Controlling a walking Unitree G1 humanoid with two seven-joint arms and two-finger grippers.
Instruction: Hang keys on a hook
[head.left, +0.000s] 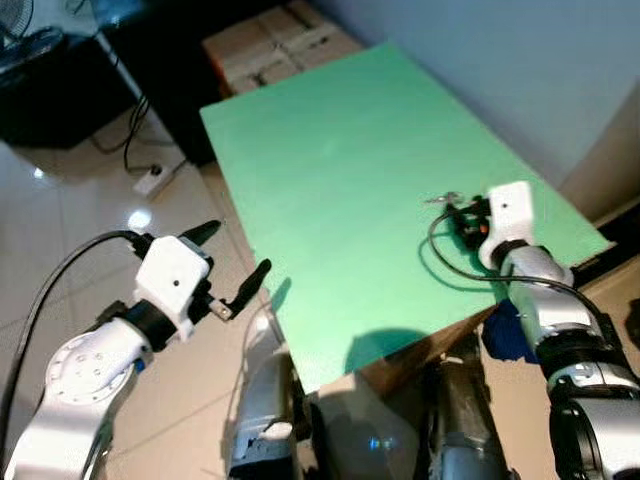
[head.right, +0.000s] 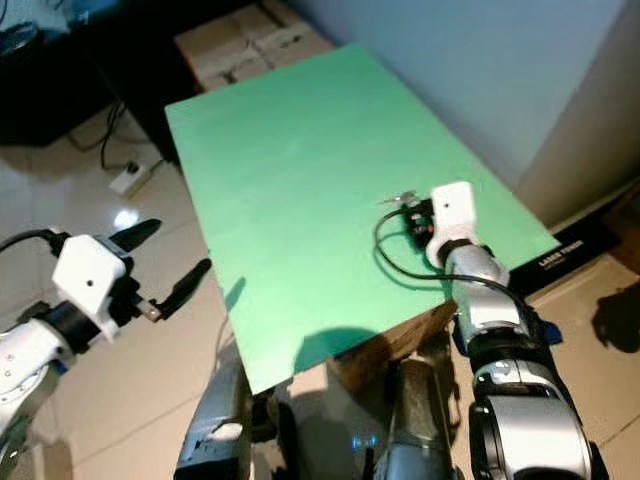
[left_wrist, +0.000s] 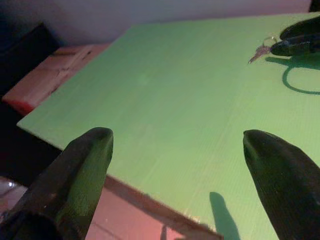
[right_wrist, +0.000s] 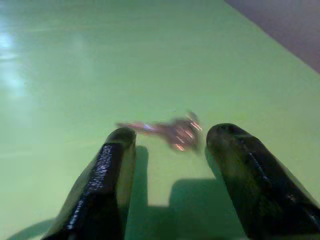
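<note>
The keys (right_wrist: 167, 130) lie flat on the green surface (head.left: 350, 190), near its wall-side edge, just ahead of the right pincer (right_wrist: 170, 145), whose fingers stand apart and empty. The left pincer (head.left: 232, 262) hangs open off the surface's near corner. The keys look light, thin, rigid and prone to skidding; pinching the ring end seems best.

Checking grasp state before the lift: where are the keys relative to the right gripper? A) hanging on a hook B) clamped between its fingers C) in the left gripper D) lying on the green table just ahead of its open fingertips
D: the keys lie on the green table, just beyond the right gripper, whose fingers are apart.
</note>
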